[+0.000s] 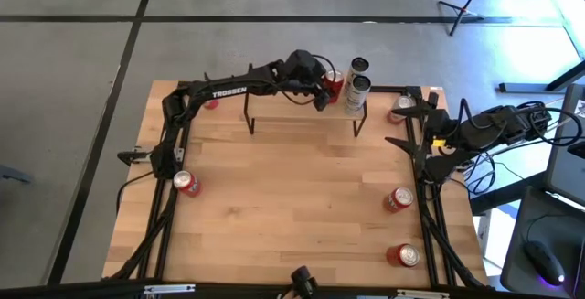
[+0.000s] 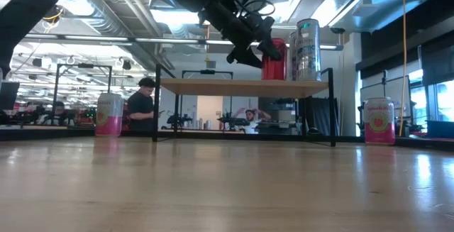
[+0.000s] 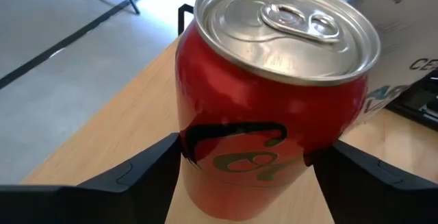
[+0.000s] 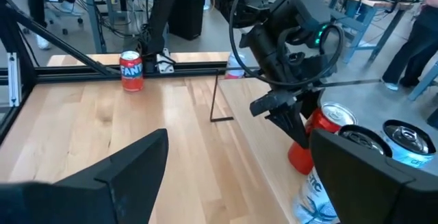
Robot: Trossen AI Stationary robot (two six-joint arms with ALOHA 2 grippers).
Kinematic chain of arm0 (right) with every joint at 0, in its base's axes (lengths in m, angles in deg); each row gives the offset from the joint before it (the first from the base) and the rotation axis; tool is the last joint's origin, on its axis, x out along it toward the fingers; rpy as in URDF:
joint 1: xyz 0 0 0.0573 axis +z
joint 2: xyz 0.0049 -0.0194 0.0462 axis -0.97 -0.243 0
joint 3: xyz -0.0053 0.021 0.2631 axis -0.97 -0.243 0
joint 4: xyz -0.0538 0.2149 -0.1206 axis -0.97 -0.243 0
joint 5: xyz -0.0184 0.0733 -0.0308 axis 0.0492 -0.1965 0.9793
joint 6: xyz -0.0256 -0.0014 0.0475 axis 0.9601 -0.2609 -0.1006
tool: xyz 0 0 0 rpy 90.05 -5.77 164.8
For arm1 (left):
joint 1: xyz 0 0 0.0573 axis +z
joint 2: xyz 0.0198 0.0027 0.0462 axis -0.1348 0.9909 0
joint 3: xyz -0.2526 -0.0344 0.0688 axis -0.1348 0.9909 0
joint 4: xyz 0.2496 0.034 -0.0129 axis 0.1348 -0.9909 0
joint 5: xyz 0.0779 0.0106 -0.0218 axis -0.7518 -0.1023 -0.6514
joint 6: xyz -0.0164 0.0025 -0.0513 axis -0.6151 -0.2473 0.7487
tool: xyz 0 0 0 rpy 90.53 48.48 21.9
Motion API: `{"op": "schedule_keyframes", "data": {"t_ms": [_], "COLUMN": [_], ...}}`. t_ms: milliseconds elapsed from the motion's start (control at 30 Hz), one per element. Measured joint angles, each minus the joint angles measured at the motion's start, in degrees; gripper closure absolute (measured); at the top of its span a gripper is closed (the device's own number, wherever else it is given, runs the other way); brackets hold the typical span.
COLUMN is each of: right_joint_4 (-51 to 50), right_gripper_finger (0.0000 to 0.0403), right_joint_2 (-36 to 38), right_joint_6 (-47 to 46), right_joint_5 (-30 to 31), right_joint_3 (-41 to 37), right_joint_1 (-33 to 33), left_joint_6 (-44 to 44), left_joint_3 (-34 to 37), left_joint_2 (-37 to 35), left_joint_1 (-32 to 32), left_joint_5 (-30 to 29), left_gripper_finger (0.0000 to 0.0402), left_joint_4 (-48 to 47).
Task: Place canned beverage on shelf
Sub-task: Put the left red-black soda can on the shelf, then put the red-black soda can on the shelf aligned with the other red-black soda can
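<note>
The left arm reached from the table's left edge across the far side, its wrist tilted down over the shelf (image 1: 306, 109). The left gripper (image 1: 327, 90) straddled the red can (image 1: 335, 82), which stood upright on the shelf top toward its right end; in the left wrist view a dark finger (image 3: 130, 176) sat on each side of the can with slim gaps, so the jaws looked loosened, though whether the pads still touched was unclear. Just at the can's three o'clock stood two tall silver cans (image 1: 356, 86), close together.

The right arm waited at the table's right edge, about three o'clock from the table centre, and the right gripper (image 4: 233, 162) gaped with nothing between its fingers.

The wooden table (image 1: 292, 208) carried more red cans: one at nine o'clock (image 1: 186, 183), others near four (image 1: 398, 198) and five (image 1: 404, 256). A pink can (image 2: 108, 114) and another (image 2: 378, 120) flanked the shelf in the low view. Beyond lay a workshop with benches, where a person (image 2: 142, 104) sat.
</note>
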Motion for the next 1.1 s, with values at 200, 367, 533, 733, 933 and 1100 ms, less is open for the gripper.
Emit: {"op": "schedule_keyframes", "data": {"t_ms": [200, 367, 533, 733, 933, 1100], "right_joint_4": [0.01, 0.02, 0.07, 0.09, -0.07, 1.16], "right_gripper_finger": [0.0061, 0.0061, 0.0061, 0.0061, 0.0061, 0.0061], "right_joint_2": [-0.05, -0.08, -0.54, -1.68, -2.33, -2.54], "right_joint_6": [0.05, 0.06, 0.08, 0.09, 0.10, 0.01], "right_joint_5": [-0.12, -0.15, -0.14, -0.11, -0.02, -1.25], "right_joint_3": [0.00, 0.00, 0.00, 0.00, 0.00, 0.00], "right_joint_1": [0.00, 0.00, 0.00, 0.00, 0.00, 0.00], "left_joint_6": [0.01, -0.16, -1.45, -1.53, -1.53, -2.58], "left_joint_3": [0.00, 0.00, 0.00, 0.00, 0.02, 0.02], "left_joint_2": [0.00, 0.00, -0.11, -0.49, -4.47, -8.93], "left_joint_1": [-0.28, -0.76, -0.92, -0.92, -1.46, -2.88], "left_joint_5": [-0.36, -1.69, -1.98, -2.34, -2.30, -2.32], "left_gripper_finger": [0.0104, 0.0098, 0.0073, 0.0048, 0.0047, 0.0047], "left_joint_4": [-0.11, 0.06, 0.88, 0.88, -0.87, -1.78]}}
